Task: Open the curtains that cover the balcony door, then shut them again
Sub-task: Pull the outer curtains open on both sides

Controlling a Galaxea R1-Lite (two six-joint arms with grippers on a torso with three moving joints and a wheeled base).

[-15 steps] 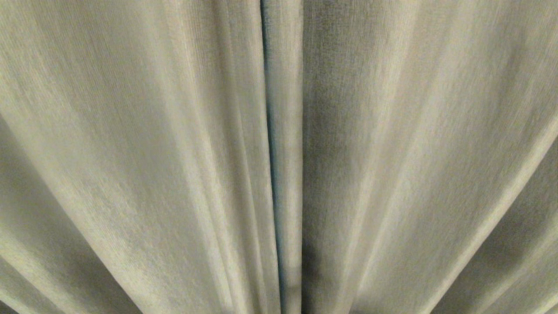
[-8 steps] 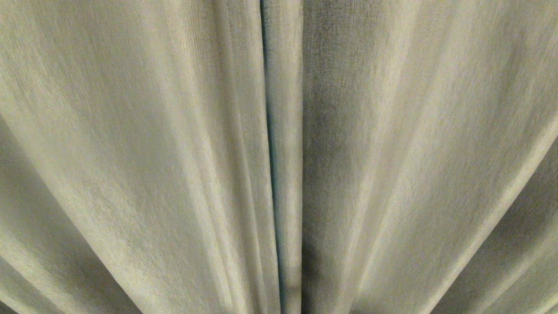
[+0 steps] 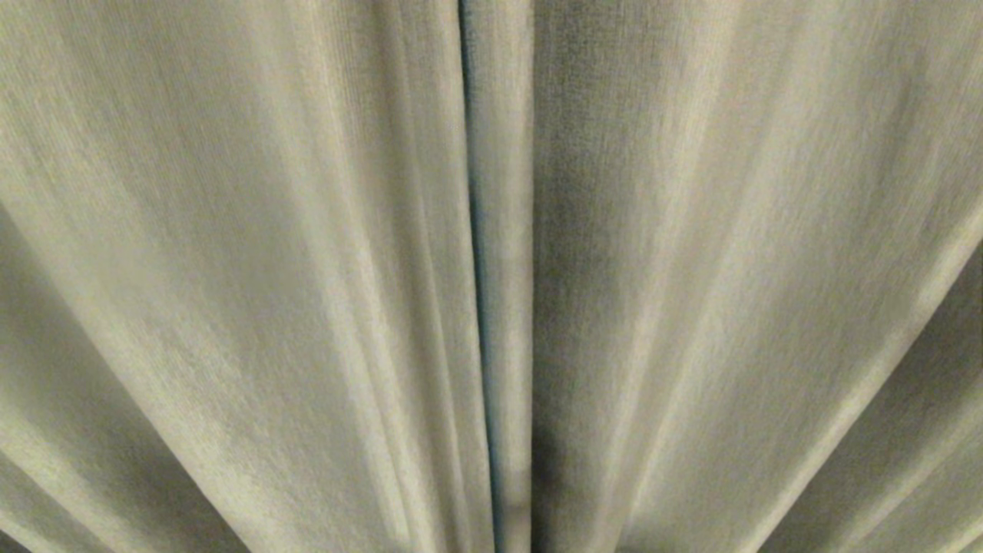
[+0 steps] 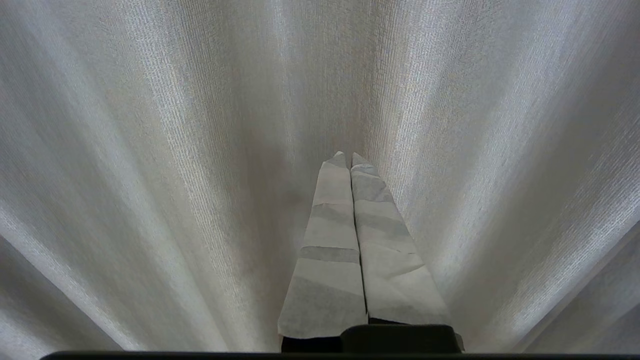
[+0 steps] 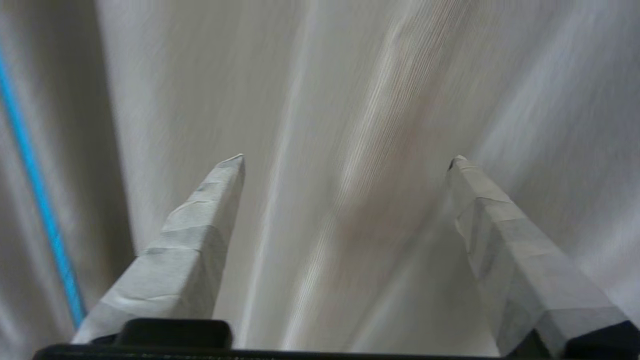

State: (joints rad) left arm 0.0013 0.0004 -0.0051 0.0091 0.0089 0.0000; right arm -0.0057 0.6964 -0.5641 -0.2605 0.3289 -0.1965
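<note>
Beige woven fabric filled every view, hanging in thick vertical folds with no wall, floor or glass showing behind it. These were the curtains [image 3: 691,292], drawn together, their two panels meeting at a narrow dark seam [image 3: 476,269] that ran top to bottom near the middle of the head view. Neither arm appeared in that view.

The left gripper [image 4: 347,156] pointed straight at the cloth, its two tape-wrapped fingers [image 4: 330,240] pressed flat against each other with nothing between them; the folds lay just ahead of the tips, and contact could not be judged.

The right gripper [image 5: 347,159] stood spread wide, its taped fingers [image 5: 185,250] well apart and empty, with a blurred fold of curtain directly ahead in the gap between them. Off to one side of that gripper, beyond its finger, a thin bright blue line [image 5: 35,190] ran along the fabric.
</note>
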